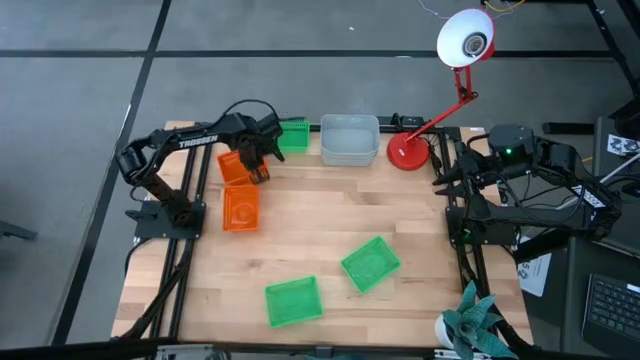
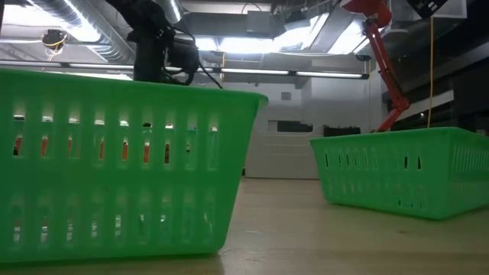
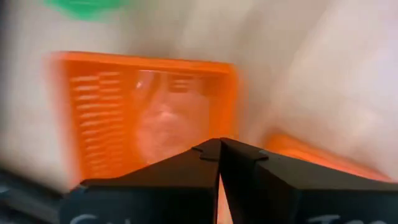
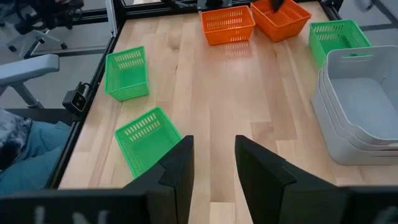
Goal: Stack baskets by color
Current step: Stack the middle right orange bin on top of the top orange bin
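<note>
We see the left gripper (image 1: pixel 257 172) with its fingers pressed together on the rim of a tilted orange basket (image 1: pixel 234 166) near the desk's (image 1: pixel 320 230) far left. A second orange basket (image 1: pixel 240 208) lies just beside it, long axis front to back. Stacked grey-white baskets (image 1: pixel 349 139) sit between a green basket (image 1: pixel 293 135) and the red desk lamp (image 1: pixel 410 151). Two more green baskets (image 1: pixel 293 301) (image 1: pixel 370 263) lie near the front. The right gripper (image 4: pixel 211 163) waits at the right edge, fingers spread.

Two orange baskets at left rear, one tilted (image 1: pixel 233 166), one flat just in front of it (image 1: pixel 240 208), grey-white baskets nested in a stack at rear centre (image 1: pixel 349 139), green basket beside the stack (image 1: pixel 294 135), two more green baskets apart at the front, one skewed (image 1: pixel 370 263), one nearer the edge (image 1: pixel 293 301)
</note>
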`<action>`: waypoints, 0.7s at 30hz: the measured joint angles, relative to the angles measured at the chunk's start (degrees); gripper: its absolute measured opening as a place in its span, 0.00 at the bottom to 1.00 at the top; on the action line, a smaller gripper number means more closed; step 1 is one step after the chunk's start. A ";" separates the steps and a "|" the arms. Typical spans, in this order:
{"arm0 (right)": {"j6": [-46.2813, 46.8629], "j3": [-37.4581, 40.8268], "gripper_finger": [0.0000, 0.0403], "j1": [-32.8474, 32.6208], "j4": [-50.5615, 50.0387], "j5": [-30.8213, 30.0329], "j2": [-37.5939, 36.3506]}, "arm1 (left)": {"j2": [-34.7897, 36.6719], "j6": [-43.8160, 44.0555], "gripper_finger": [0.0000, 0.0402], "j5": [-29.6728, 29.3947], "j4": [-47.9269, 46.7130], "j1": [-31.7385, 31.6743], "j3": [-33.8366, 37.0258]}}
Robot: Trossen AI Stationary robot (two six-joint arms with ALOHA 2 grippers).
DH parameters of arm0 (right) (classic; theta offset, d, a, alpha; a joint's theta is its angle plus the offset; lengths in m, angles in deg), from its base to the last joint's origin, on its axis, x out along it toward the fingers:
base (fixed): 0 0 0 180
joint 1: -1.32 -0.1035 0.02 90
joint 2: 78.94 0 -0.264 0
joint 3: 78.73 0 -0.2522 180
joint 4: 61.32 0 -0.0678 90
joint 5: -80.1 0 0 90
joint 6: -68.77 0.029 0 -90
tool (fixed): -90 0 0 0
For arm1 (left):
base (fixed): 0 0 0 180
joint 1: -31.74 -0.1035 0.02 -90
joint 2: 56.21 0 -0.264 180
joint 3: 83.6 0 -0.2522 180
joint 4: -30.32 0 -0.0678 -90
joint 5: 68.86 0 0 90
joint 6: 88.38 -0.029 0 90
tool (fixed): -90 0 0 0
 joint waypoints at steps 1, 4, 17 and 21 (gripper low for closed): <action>-0.04 0.00 0.29 0.00 -0.02 0.00 0.00 | 0.00 -0.17 0.00 1.96 -0.03 0.56 0.59; -0.18 0.00 0.29 0.00 -0.02 0.00 0.00 | -0.04 -0.28 0.00 3.00 0.08 1.85 2.21; -0.32 -0.01 0.29 0.00 -0.02 0.00 0.00 | -0.07 -3.21 0.00 -0.65 0.97 -2.09 9.87; -0.35 0.00 0.29 0.00 0.00 0.00 0.00 | -0.09 -7.52 0.00 -3.26 2.97 -5.70 9.98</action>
